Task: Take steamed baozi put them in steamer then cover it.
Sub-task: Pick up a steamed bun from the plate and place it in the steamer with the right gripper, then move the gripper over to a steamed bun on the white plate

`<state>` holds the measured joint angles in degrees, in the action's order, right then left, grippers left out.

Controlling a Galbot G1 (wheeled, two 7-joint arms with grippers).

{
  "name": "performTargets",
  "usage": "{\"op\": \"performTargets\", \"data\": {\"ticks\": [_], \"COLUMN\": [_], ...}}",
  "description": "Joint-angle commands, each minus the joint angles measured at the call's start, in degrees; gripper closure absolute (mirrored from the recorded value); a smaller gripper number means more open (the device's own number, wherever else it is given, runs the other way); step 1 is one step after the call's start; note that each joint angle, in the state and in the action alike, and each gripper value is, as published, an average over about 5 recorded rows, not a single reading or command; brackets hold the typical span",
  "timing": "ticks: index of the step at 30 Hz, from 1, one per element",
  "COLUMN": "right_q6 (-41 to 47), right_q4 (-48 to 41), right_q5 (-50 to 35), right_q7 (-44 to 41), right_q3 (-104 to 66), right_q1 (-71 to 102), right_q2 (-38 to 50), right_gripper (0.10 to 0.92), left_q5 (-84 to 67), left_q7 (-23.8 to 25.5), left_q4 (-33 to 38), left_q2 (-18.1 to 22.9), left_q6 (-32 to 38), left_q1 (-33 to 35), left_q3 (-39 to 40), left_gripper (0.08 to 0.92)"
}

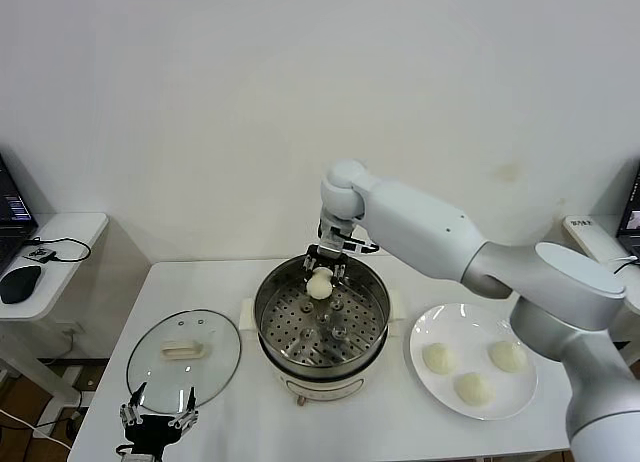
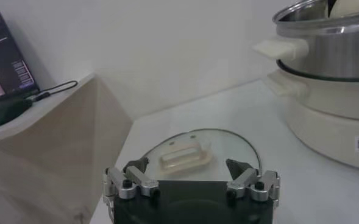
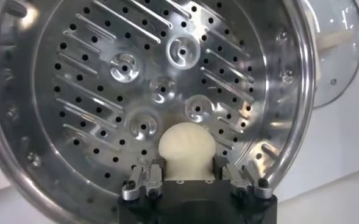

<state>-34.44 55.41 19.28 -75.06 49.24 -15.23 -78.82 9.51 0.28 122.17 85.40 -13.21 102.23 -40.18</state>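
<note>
At the far left of the head view a mouse (image 1: 19,283) and a laptop (image 1: 14,210) are sitting on a side desk (image 1: 62,229). Next, the left gripper (image 1: 157,417) is hovering low at the near edge of the surface (image 1: 210,282), jaws standing wide apart and holding nothing; its wrist view shows them (image 2: 191,180) pointing at the lid (image 2: 213,149), which is lying flat just ahead. The lid (image 1: 183,360) is resting handle up beside the steamer (image 1: 321,327), its handle's long axis running left to right. Over the steamer's far rim the right gripper (image 1: 322,272) is reaching down, jaws clamped on a bun (image 1: 319,285). The right wrist view shows the grip closely: the bun (image 3: 186,150) is sitting between the two fingers (image 3: 147,181), hanging above the perforated tray (image 3: 130,67) near the wall, not touching it as far as can be seen. Further right, three buns (image 1: 473,387) are lying apart from one another on a white plate (image 1: 470,327), well clear of the steamer.
</note>
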Motion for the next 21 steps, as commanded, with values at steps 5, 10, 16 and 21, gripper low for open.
{"op": "performTargets", "data": {"ticks": [5, 10, 16, 21], "right_q6": [-0.7, -0.3, 2.5, 9.5], "right_q4": [-2.6, -2.5, -0.5, 3.9], "right_q5": [1.2, 0.2, -4.1, -12.8], "right_q7": [0.4, 1.1, 0.0, -2.1], "right_q3": [-0.3, -0.2, -0.9, -2.5], "right_q1": [0.7, 0.8, -0.7, -3.6], "right_q2": [-1.6, -1.5, 0.1, 4.2], "right_gripper": [0.503, 0.364, 0.220, 0.203], "left_q5": [0.0, 0.1, 0.2, 0.2], "left_q7": [-0.1, -0.4, -0.3, -0.3], "left_q4": [-0.8, -1.5, -1.5, -1.4], "left_q2": [0.0, 0.0, 0.2, 0.2], "left_q6": [0.0, 0.0, -0.1, -0.2], "left_q1": [-0.3, -0.4, -0.3, 0.1], "left_q3": [0.1, 0.4, 0.7, 0.8], "left_gripper": [0.177, 0.177, 0.177, 0.177]}}
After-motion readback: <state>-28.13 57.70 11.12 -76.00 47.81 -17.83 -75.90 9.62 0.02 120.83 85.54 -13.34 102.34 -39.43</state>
